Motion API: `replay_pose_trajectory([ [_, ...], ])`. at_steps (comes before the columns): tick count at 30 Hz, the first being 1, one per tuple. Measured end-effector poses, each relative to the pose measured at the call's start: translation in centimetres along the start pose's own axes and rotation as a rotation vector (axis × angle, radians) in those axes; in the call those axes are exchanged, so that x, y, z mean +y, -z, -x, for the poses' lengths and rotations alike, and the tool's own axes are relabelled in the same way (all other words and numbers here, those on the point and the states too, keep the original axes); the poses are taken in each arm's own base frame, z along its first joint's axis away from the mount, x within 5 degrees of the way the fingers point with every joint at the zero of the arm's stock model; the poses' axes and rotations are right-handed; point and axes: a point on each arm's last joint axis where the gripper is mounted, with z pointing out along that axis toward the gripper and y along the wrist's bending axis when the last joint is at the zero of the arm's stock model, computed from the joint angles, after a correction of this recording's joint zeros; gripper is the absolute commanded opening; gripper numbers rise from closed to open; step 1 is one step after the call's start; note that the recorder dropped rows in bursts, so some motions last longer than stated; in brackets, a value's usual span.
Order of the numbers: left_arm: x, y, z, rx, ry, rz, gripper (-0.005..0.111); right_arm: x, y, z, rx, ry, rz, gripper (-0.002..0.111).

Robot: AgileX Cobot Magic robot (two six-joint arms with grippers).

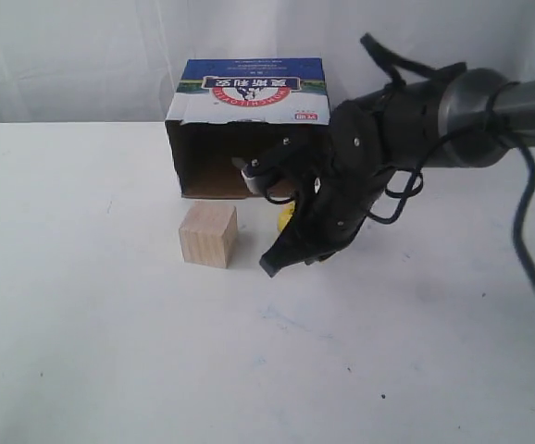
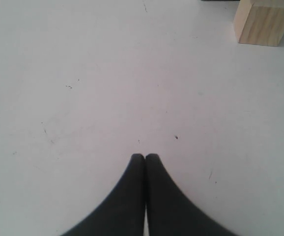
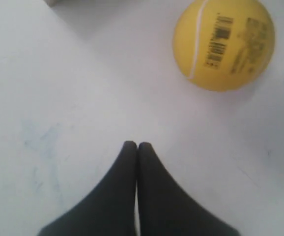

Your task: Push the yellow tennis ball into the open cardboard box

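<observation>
Lining up the push, by the look of it: right gripper (image 1: 272, 264) low over table (image 1: 110, 351), clenched tip to tip on nothing, at about 7 o'clock of ball (image 1: 286, 217) in the exterior view. Ball on the table just outside box (image 1: 249, 120), near the 5 o'clock corner of the open mouth, not yet inside. Cube (image 1: 208, 235) near, at 9 o'clock of ball, apart from it. Left gripper (image 2: 145, 157) likewise clenched on nothing, over bare table, out of the action.

Likely troubles, as a judgement:
- Seen from the right wrist, ball off to one side of the tips' line and clear of them. Glancing contact probable, sending it toward 3 o'clock past the box wall, or toward 9 o'clock into cube.
- Narrow closed tips against a round surface: easy to slip off or ride over.
- Ball close to the mouth's right edge. Straight shove to 12 o'clock may strike the wall edge and bounce back; safer toward 11 o'clock.
- Bulky wrist close to box: a nudge could turn the mouth away.
- Too hard a push: rebound off the back wall and out.
</observation>
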Motion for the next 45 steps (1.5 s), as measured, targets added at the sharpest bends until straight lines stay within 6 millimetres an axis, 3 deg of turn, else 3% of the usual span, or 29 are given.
replay_pose_trajectory([
  [4,0.0,0.0,0.0,0.000,0.000,0.000,0.000,-1.5,-5.2,1.0,-0.064,0.007,-0.037,0.000],
  [7,0.0,0.0,0.0,0.000,0.000,0.000,0.000,-3.8,-6.1,3.8,-0.128,0.014,-0.079,0.000],
  [9,0.0,0.0,0.0,0.000,0.000,0.000,0.000,-5.0,-4.1,6.3,-0.183,0.054,-0.130,0.000],
  [11,0.0,0.0,0.0,0.000,0.000,0.000,0.000,-5.8,-0.1,8.5,-0.257,0.101,-0.199,0.000],
  [13,0.0,0.0,0.0,0.000,0.000,0.000,0.000,-5.5,4.0,9.7,-0.321,0.126,-0.245,0.000],
  [15,0.0,0.0,0.0,0.000,0.000,0.000,0.000,-5.0,6.5,9.7,-0.352,0.117,-0.257,0.000],
  [17,0.0,0.0,0.0,0.000,0.000,0.000,0.000,-4.4,7.3,8.9,-0.338,0.099,-0.246,0.000],
  [23,0.0,0.0,0.0,0.000,0.000,0.000,0.000,-2.4,4.2,4.1,-0.197,0.019,-0.123,0.000],
  [25,0.0,0.0,0.0,0.000,0.000,0.000,0.000,-1.7,4.3,2.6,-0.211,-0.026,-0.082,0.000],
  [35,0.0,0.0,0.0,0.000,0.000,0.000,0.000,0.6,9.1,-4.1,-0.292,-0.197,0.019,0.000],
  [45,0.0,0.0,0.0,0.000,0.000,0.000,0.000,1.7,13.2,-11.0,-0.637,-0.253,-0.041,0.000],
])
